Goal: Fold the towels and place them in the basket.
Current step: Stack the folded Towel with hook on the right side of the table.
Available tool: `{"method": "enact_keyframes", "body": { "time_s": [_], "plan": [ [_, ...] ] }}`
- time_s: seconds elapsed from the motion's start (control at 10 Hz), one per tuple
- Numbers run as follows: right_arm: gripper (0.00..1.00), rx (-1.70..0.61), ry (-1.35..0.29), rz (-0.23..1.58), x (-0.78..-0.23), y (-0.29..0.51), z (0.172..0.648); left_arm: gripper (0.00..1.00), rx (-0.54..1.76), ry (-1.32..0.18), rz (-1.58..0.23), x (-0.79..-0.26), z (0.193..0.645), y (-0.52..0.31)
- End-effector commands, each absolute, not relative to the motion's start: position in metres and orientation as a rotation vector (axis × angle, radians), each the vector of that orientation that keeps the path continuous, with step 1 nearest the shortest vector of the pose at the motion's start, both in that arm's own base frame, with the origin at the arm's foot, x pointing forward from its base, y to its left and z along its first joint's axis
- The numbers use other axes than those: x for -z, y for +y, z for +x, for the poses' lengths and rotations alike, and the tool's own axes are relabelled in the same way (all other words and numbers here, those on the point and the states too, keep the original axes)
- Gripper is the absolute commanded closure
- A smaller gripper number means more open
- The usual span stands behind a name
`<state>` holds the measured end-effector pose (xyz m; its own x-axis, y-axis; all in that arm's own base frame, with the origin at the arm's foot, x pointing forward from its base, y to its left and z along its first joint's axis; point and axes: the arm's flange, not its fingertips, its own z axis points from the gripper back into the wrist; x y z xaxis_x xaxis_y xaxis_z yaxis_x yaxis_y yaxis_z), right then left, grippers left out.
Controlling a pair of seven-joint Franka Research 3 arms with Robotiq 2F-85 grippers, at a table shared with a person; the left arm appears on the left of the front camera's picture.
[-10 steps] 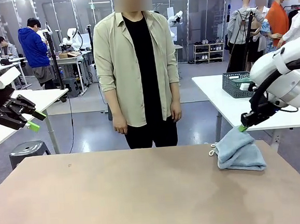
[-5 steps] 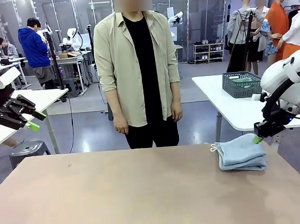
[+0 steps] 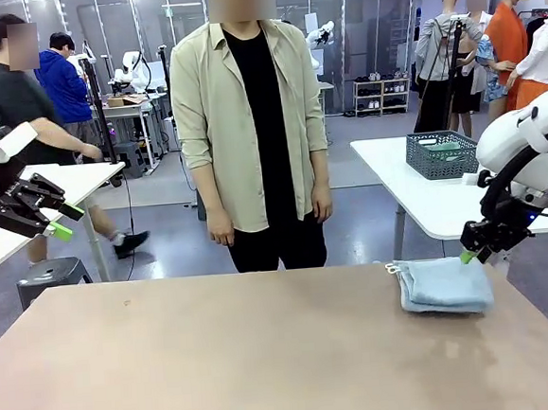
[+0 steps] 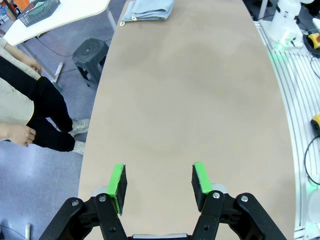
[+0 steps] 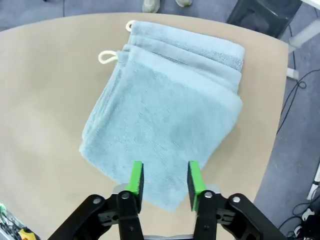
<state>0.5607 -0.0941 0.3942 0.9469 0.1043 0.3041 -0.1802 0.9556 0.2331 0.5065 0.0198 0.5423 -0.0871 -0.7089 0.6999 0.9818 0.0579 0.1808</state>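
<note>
The folded light blue towels (image 3: pixel 445 285) lie in a flat stack at the table's far right, loops toward the person. My right gripper (image 3: pixel 470 256) hovers just over the stack's right edge. In the right wrist view that gripper (image 5: pixel 165 172) is open, the towels (image 5: pixel 165 100) spread below it and nothing between the pads. My left gripper (image 3: pixel 62 222) hangs open in the air past the table's left side. From the left wrist its gripper (image 4: pixel 159 179) looks along the bare table toward the towels (image 4: pixel 148 9). The basket (image 3: pixel 441 154) stands on a white side table.
A person (image 3: pixel 248 121) stands at the far edge, arms hanging down. The tan table (image 3: pixel 248 359) is bare across its middle and left. The white side table (image 3: pixel 415 189) stands behind the right arm. The basket (image 4: pixel 37 10) shows at the left wrist view's top left. A stool (image 3: pixel 47 275) stands off the far left corner.
My right gripper opened and let go of the towel, which dropped flat onto the stack. The gripper moved right and lower. The left arm stayed still. A person walked in at the back left.
</note>
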Motion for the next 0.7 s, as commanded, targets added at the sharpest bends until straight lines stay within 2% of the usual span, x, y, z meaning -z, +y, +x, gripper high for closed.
{"method": "enact_keyframes", "body": {
  "time_s": [0.0,0.4,0.6],
  "plan": [
    [0.37,-0.14,-0.248,0.234,-0.407,-0.097,0.551,0.33,1.503,-0.757,-0.453,-0.543,0.506,0.02],
    [0.37,-0.153,-0.193,0.261,-0.49,-0.063,0.487,0.33,1.503,-0.757,-0.453,-0.543,0.506,0.02],
    [0.37,-0.136,-0.176,0.204,-0.538,-0.037,0.452,0.33,1.503,-0.757,-0.453,-0.543,0.506,0.02]
  ]
}}
